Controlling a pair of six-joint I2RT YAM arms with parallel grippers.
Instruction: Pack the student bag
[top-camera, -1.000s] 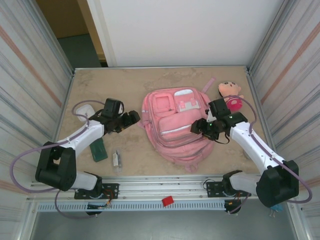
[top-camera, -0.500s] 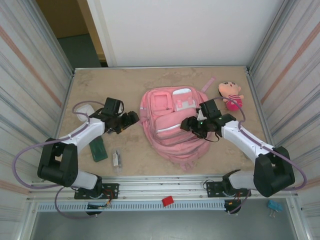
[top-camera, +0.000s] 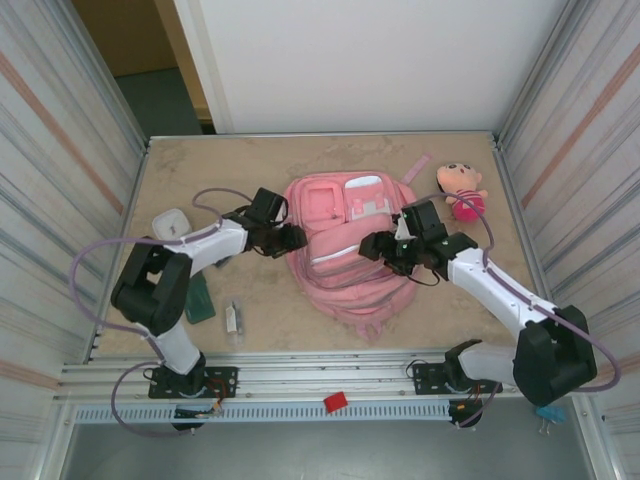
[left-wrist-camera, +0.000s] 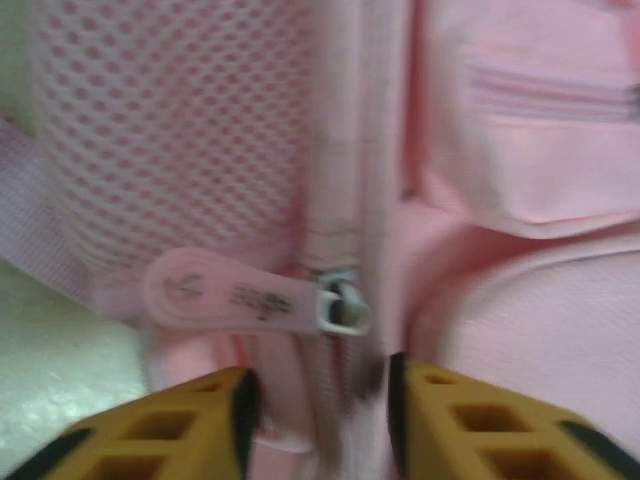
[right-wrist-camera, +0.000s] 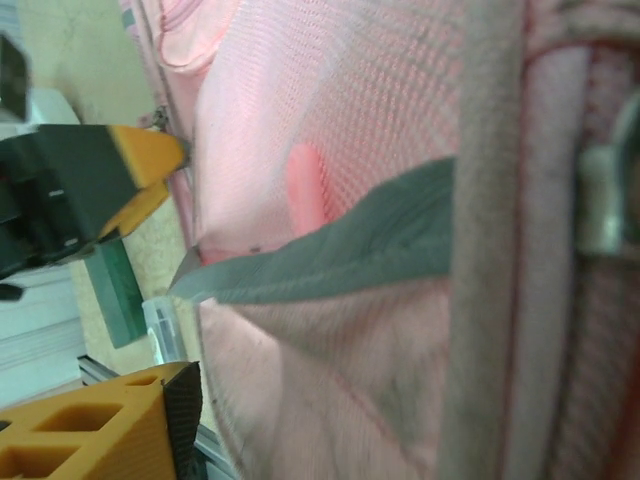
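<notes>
Top external: left gripper newly at student bag left edge, fingers straddling zip, grip unclear; right gripper atop bag, likewise unclear; unzipping likely.

Blurred zip pull on student bag

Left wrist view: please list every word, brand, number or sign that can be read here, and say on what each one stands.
Pale pink flat zip pull tab: a small emblem and a short line of dark print, both too blurred to read.
Large pink fabric backpack: no words, numbers or signs can be made out on its mesh or cloth.
So there is no readable text.
</notes>
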